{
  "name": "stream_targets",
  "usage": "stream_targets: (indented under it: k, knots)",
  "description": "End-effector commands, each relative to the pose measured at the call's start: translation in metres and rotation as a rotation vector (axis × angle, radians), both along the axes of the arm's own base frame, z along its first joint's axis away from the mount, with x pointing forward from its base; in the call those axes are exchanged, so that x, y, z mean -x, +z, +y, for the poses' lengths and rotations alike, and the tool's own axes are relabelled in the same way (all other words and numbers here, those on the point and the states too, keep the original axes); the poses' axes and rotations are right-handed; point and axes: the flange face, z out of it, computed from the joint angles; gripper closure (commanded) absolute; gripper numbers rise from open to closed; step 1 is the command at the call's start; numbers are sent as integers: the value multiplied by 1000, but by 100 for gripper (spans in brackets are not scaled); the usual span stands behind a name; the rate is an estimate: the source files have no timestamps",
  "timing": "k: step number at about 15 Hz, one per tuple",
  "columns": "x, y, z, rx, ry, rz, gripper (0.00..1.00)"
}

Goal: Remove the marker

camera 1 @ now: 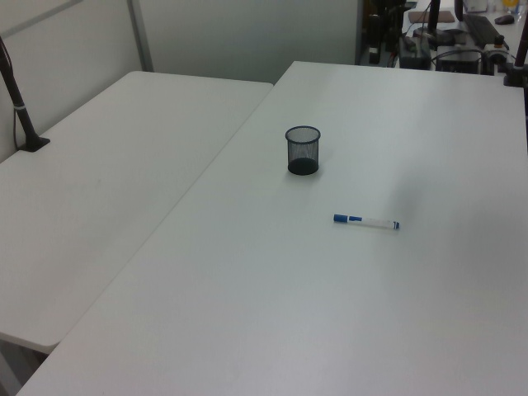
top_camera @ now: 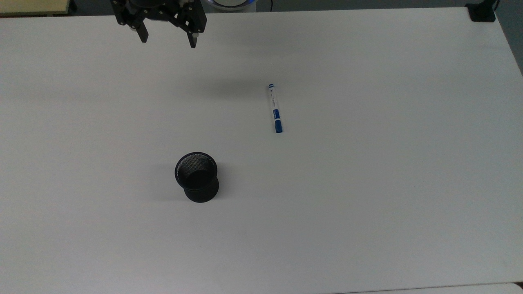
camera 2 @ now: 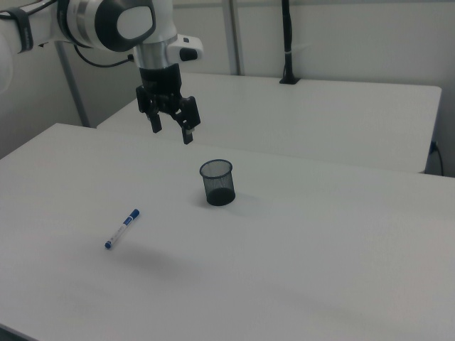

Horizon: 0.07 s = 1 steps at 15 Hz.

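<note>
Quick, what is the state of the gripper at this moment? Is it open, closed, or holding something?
Gripper: open, holding nothing, up in the air. The marker lies on the table, apart from it.

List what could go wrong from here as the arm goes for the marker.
1. The marker lies flat on the bare table; a round barrel may roll away if one finger touches first.
2. The open gripper hangs high and far off, near the top view's top edge, so a long descent could end off-centre or strike the table.
3. The mesh cup stands apart from the marker; it is probably safe unless the path swings over it.
</note>
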Motion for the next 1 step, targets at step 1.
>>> stream_targets:
  k: [1]
  knots:
    - [6,3,-2,10,7,5,0]
